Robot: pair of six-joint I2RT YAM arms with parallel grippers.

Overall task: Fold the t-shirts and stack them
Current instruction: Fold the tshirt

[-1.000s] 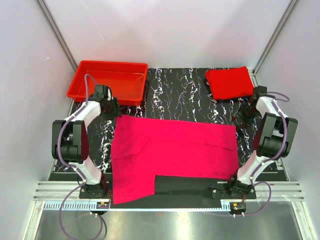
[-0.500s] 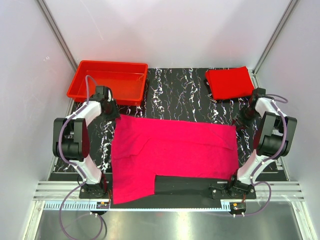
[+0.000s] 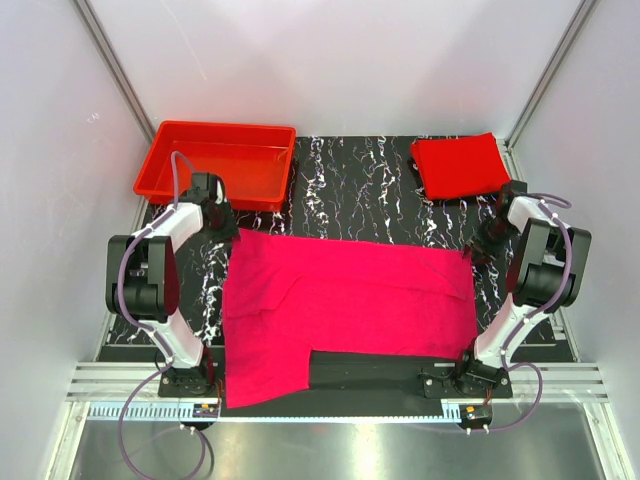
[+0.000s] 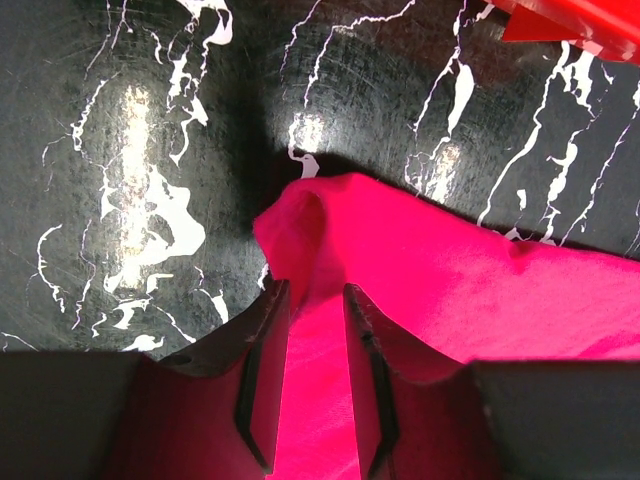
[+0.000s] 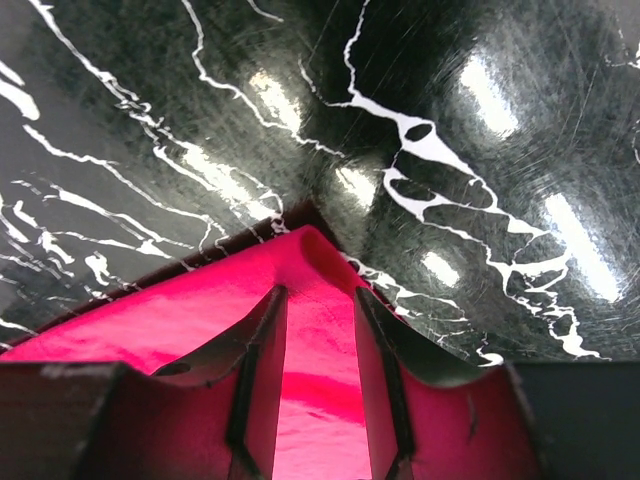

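The magenta-pink t-shirt (image 3: 350, 300) lies spread flat on the black marbled table, with a notch cut out of its near edge. The folded red t-shirt (image 3: 460, 165) lies at the far right. My left gripper (image 3: 222, 232) sits at the pink shirt's far left corner. In the left wrist view the gripper (image 4: 315, 290) is part open over the puckered corner of the cloth (image 4: 450, 280). My right gripper (image 3: 478, 250) sits at the far right corner. In the right wrist view it (image 5: 318, 292) is part open around that curled corner of the shirt (image 5: 150, 310).
A rigid red plastic tray (image 3: 225, 127) stands at the far left, just behind my left gripper; its edge shows in the left wrist view (image 4: 580, 20). White walls close in the table on three sides. The arm bases stand at the near edge.
My right gripper has moved a little nearer, onto the pink shirt's far right corner. My left gripper has partly closed at the far left corner.
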